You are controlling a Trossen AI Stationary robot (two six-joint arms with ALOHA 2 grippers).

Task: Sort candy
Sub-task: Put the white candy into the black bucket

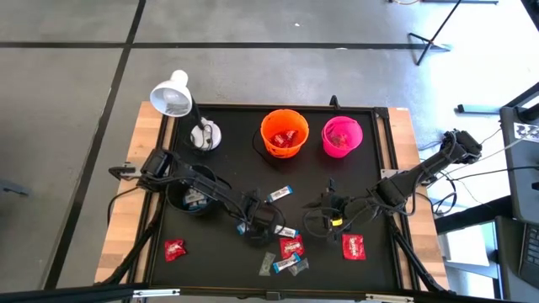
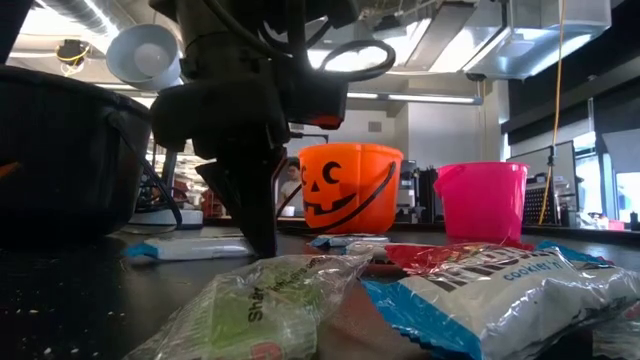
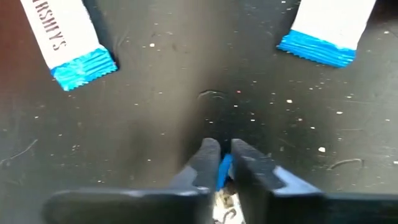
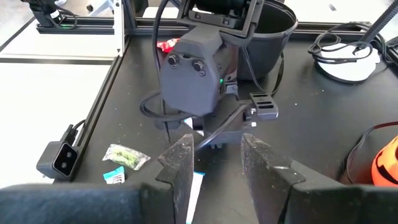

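Left fingers (image 3: 219, 163) pinching half-hidden blue-and-white candy (image 3: 224, 169), right fingers (image 4: 217, 155) parted, empty

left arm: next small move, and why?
Probably lift straight up. In the left wrist view the left gripper has its fingers nearly closed on a blue-and-white candy, low over the black mat. Rising first clears the two similar wrappers lying nearby.
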